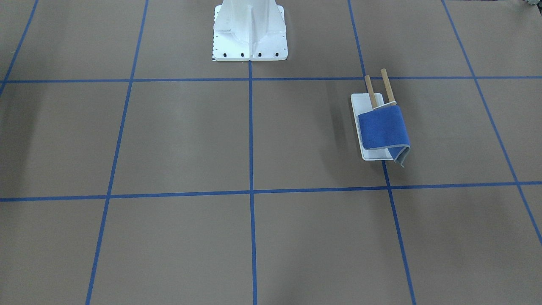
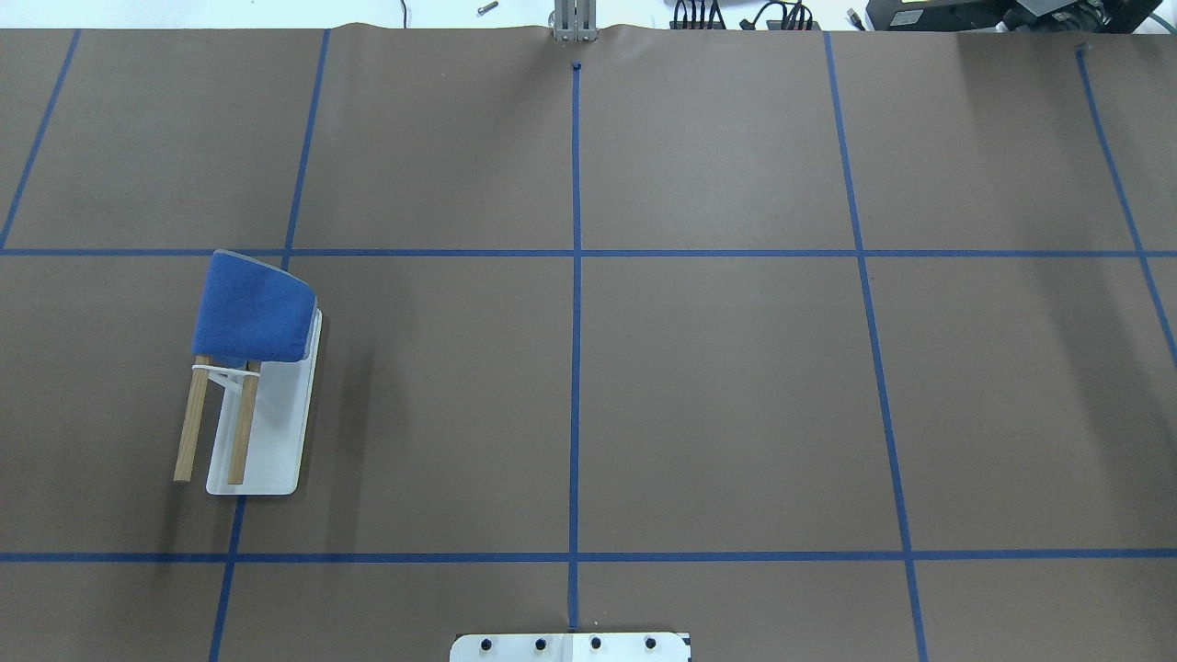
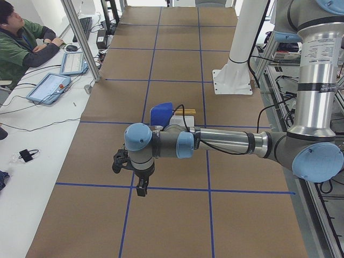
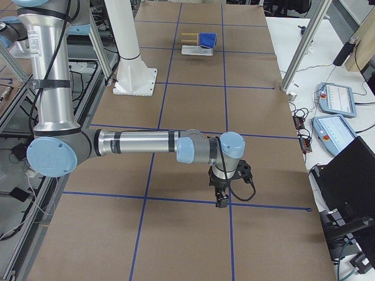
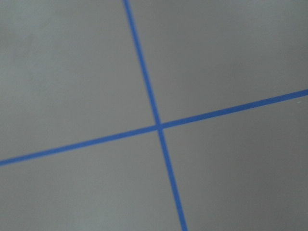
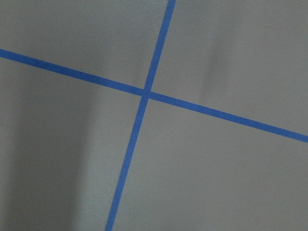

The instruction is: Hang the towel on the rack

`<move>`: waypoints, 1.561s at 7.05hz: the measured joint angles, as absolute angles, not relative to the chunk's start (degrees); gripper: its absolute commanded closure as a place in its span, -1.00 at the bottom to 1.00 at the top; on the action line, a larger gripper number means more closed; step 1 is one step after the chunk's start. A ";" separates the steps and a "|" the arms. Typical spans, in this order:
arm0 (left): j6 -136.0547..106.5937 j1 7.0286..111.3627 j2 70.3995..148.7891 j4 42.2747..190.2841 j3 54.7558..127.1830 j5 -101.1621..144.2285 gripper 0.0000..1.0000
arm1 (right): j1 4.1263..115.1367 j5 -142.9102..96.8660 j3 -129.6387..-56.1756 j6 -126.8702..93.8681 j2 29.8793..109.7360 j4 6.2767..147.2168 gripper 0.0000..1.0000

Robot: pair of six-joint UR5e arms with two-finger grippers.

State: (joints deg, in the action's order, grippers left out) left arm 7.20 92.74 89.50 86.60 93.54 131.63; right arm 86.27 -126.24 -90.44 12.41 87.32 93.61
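The royal-blue towel (image 1: 383,129) is draped over the two brown rods (image 1: 387,84) of the rack, covering their outer half, and one corner hangs past the white base (image 1: 360,101). The towel (image 2: 253,313) and rack (image 2: 276,441) sit on the robot's left side in the overhead view. My left gripper (image 3: 141,188) shows only in the exterior left view, hanging above the table well away from the towel (image 3: 161,113). My right gripper (image 4: 222,202) shows only in the exterior right view, far from the towel (image 4: 208,40). I cannot tell whether either is open or shut. Both wrist views show only table and blue tape.
The white bolted robot mount (image 1: 250,34) stands at the table's robot side. Blue tape lines (image 2: 576,368) grid the brown table. A seated operator (image 3: 21,37) and tablets (image 4: 334,96) are at a side table, with metal frame posts (image 3: 80,37) along the table edge.
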 measured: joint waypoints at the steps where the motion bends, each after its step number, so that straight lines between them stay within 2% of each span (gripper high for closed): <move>1: 6.98 92.88 88.83 86.86 92.94 131.61 -0.98 | 86.29 -126.41 -90.67 12.40 87.08 93.71 -1.00; 6: 7.31 92.74 85.14 87.18 97.04 131.44 -0.98 | 86.31 -126.90 -91.81 12.31 86.70 94.20 -1.00; 11: 7.44 92.70 84.79 87.21 97.56 131.31 -0.98 | 86.31 -127.11 -92.05 12.30 87.30 93.99 -1.00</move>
State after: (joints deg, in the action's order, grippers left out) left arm 7.44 92.70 84.79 87.21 97.56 131.31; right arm 86.31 -127.11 -92.05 12.30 87.30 93.99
